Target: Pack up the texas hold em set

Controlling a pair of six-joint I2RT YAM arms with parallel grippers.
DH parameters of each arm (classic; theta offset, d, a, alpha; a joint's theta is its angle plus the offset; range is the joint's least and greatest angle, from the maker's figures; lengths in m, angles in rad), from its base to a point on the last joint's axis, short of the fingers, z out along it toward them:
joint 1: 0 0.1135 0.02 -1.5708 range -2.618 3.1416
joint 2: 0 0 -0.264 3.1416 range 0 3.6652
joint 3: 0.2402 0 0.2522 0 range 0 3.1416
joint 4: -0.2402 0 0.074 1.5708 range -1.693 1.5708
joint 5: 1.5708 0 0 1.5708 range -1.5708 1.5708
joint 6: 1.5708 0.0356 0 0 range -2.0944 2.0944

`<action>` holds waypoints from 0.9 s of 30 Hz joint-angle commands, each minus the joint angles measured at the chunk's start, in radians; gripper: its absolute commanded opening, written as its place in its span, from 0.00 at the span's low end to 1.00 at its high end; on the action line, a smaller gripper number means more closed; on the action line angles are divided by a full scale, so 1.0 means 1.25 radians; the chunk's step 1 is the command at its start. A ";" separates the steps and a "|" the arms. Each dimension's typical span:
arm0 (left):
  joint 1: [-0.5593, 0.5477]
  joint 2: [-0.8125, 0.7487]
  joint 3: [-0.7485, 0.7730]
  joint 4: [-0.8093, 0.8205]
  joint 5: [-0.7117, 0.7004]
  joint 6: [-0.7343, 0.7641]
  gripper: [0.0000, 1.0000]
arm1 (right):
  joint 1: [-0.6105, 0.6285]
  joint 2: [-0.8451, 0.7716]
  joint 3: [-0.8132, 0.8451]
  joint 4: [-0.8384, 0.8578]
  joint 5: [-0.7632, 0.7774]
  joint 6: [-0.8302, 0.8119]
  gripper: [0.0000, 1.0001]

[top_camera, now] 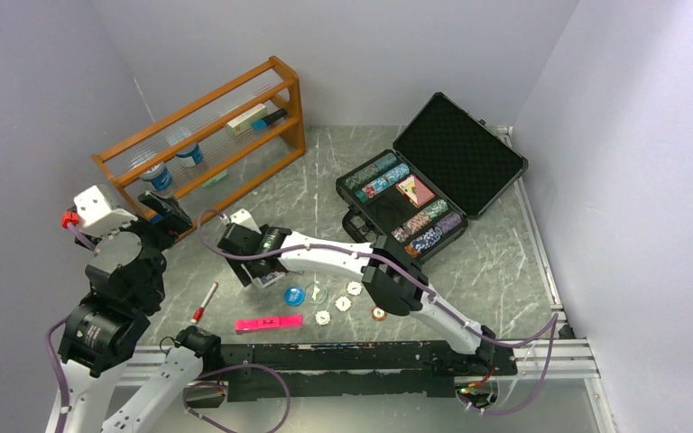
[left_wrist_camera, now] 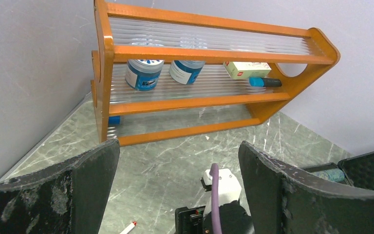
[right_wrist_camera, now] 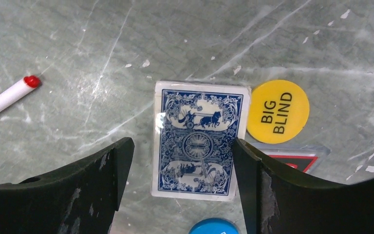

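Note:
The black case (top_camera: 469,149) lies open at the back right, with chip stacks (top_camera: 429,230) and a card deck (top_camera: 415,190) in its foam tray. My right gripper (right_wrist_camera: 181,146) (top_camera: 262,271) is open, straddling a blue-backed card deck (right_wrist_camera: 197,141) flat on the table. Its right finger (right_wrist_camera: 246,180) is at the deck's edge, while the left finger stands apart. A yellow BIG BLIND button (right_wrist_camera: 278,111) lies beside the deck and a blue button (right_wrist_camera: 214,226) (top_camera: 293,295) just below it. Small white discs (top_camera: 343,304) lie near the front. My left gripper (left_wrist_camera: 177,151) (top_camera: 164,215) is open and empty.
An orange wooden rack (left_wrist_camera: 199,100) (top_camera: 207,135) with jars and a box stands at the back left. A red-tipped pen (top_camera: 204,302) (right_wrist_camera: 7,97) and a flat pink bar (top_camera: 269,322) lie near the front edge. A clear-wrapped red-and-black item (right_wrist_camera: 292,158) lies under the yellow button.

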 commanded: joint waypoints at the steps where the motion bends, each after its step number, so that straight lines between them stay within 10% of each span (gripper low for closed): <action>1: 0.002 0.007 0.005 0.011 -0.006 0.010 0.97 | 0.002 0.032 0.064 -0.039 0.080 0.014 0.78; 17: 0.002 0.002 -0.012 0.014 0.009 0.000 0.97 | 0.002 0.071 0.090 -0.019 0.104 -0.001 0.86; 27: 0.002 -0.003 -0.047 0.040 0.030 -0.003 0.97 | -0.012 0.060 0.074 0.002 0.043 0.005 0.62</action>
